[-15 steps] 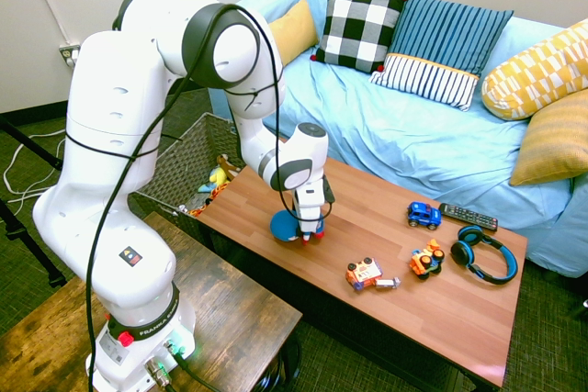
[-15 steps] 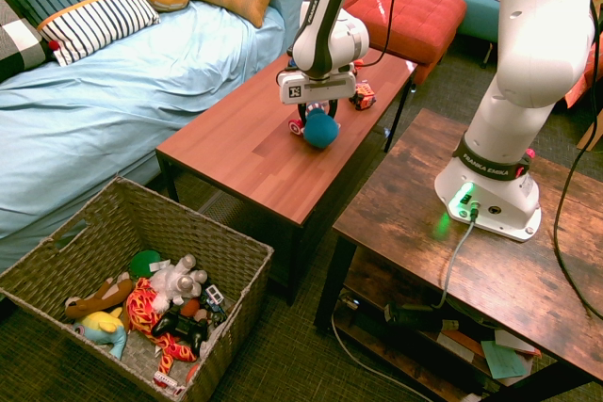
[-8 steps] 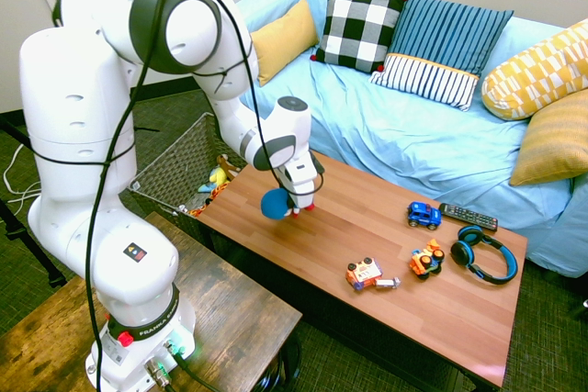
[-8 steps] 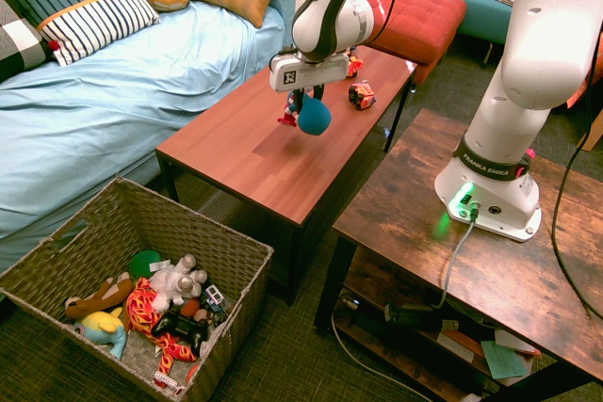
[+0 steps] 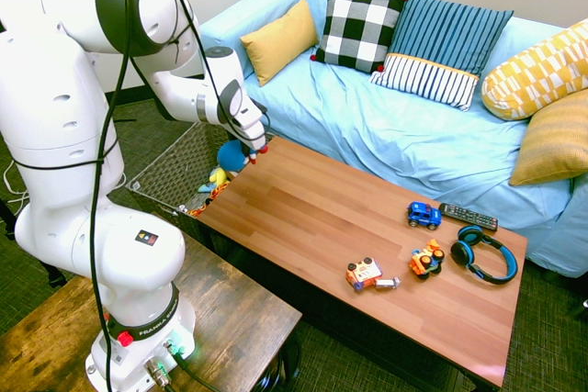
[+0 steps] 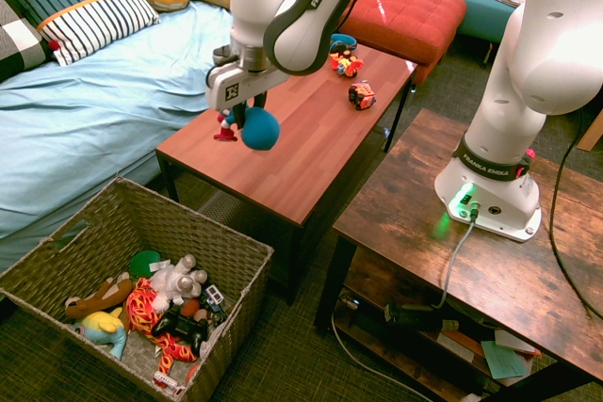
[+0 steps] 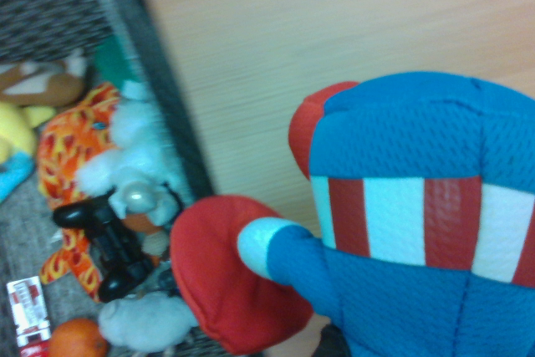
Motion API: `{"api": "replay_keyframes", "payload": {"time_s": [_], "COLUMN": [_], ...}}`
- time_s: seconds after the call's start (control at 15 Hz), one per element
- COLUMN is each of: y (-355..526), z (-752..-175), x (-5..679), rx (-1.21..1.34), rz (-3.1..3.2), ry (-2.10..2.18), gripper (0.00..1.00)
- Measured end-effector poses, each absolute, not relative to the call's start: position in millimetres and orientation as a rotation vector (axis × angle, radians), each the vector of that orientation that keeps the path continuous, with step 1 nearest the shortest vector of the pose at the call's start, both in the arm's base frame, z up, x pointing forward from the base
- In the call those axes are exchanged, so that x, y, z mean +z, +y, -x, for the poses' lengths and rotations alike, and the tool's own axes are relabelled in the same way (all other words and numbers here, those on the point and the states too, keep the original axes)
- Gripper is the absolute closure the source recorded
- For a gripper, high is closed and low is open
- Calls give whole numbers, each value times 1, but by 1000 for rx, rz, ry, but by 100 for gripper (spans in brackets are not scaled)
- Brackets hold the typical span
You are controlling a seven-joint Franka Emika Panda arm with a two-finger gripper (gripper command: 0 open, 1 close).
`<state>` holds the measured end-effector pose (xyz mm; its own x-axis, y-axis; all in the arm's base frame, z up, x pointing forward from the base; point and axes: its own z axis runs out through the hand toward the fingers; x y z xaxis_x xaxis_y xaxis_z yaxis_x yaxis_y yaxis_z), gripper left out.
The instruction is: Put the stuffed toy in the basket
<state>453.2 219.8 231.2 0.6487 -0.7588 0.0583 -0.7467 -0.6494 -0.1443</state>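
The gripper (image 6: 247,116) is clamped shut on the stuffed toy (image 6: 257,128), which is held up in the air with the fingers pointed straight down, right over the end edge of the coffee table (image 6: 301,138) that's nearest the basket (image 6: 188,233). In the second exterior view the toy is seen as a blue ball with a bit of red sticking out at its 9 o'clock, and the basket is found at roughly 7 o'clock from it, down on the floor and well apart. In the wrist view the toy (image 7: 401,240) is shown close up, blue mesh with a red and white striped band and a red rounded part, with tabletop wood behind it and a slice of the basket's contents off to one side. The basket is packed with other stuff: a yellow plush (image 6: 102,324), an orange patterned plush (image 6: 146,313) and a grey-white plush (image 6: 179,280). At about 2 o'clock from the toy, at the table's far end, two small orange toy vehicles (image 6: 361,94) are parked. A sofa with a light blue cover (image 6: 104,91) is spotted at 9 o'clock, with striped and yellow cushions on it.
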Motion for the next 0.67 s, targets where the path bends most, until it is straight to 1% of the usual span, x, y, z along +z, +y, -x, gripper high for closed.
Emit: {"api": "replay_keyframes", "payload": {"time_s": [0.13,0.33,0.47,0.67], "y": [268,327,358,383], "z": [-447,-441,-442,-449], "x": [209,151,118,87], "rx": [-161,-127,-120,-94], "rz": [2787,2849,2879,2883], "ry": [1121,895,767,659], "gripper": [100,100,100,100]}}
